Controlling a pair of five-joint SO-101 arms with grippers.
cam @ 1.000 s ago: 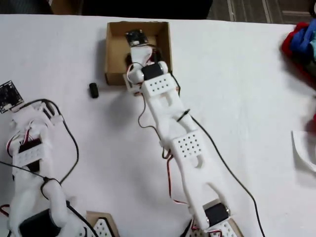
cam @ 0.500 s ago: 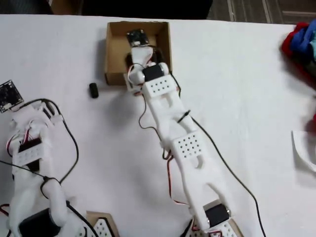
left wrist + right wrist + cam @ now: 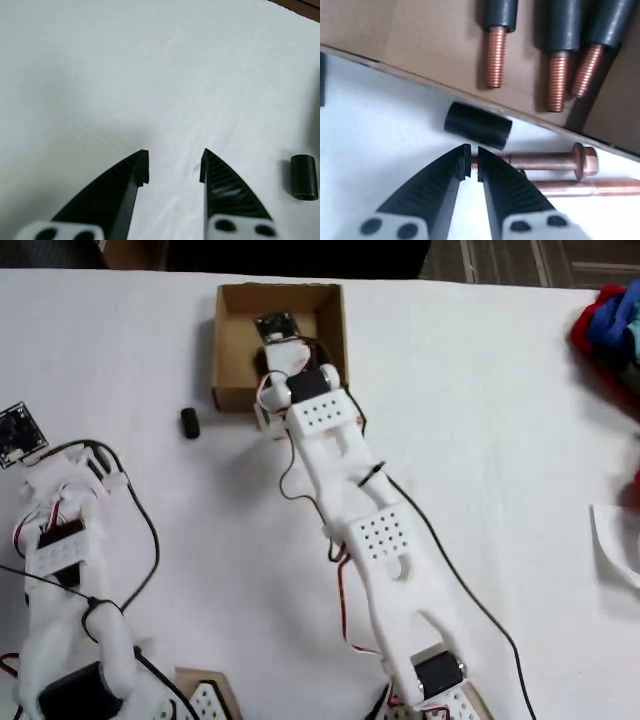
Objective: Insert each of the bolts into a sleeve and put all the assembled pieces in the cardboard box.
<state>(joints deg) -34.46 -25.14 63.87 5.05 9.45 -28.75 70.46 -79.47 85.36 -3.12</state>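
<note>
The cardboard box [image 3: 232, 340] stands at the table's far middle, and my right arm [image 3: 320, 420] stretches over its near wall. In the right wrist view three sleeved bolts [image 3: 496, 30] lie inside the box [image 3: 420, 40]. Outside the wall lie a black sleeve [image 3: 477, 125], a bare copper bolt [image 3: 550, 161] and a second bolt [image 3: 590, 187]. My right gripper [image 3: 474, 162] is shut, its tips over the first bolt's threaded end. Another black sleeve [image 3: 190, 422] lies left of the box, also visible as the sleeve [image 3: 304, 176] beside my open, empty left gripper [image 3: 174, 165].
My left arm [image 3: 60, 530] rests at the left side of the white table. Coloured cloth [image 3: 608, 315] lies at the far right edge and a white object [image 3: 615, 545] at the right edge.
My right wrist has drawn back a little from over the box toward its near wall. The left arm has not moved.
</note>
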